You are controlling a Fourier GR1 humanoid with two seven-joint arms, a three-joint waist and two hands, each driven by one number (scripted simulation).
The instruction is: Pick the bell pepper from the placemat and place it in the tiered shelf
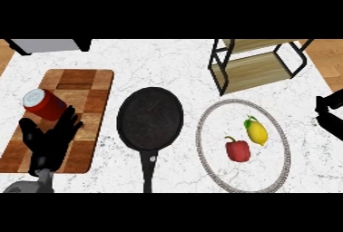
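A red bell pepper lies on the round white placemat at the right of the counter, next to a yellow lemon. The tiered shelf, black wire with wooden boards, stands at the back right. My right hand shows at the right edge, to the right of the placemat and apart from the pepper; only part of it is in view. My left hand rests open with fingers up at the lower left, over the wooden board.
A black frying pan sits in the middle, its handle pointing toward the front edge. A wooden cutting board lies at the left with a red can on it. A grey object stands at the back left.
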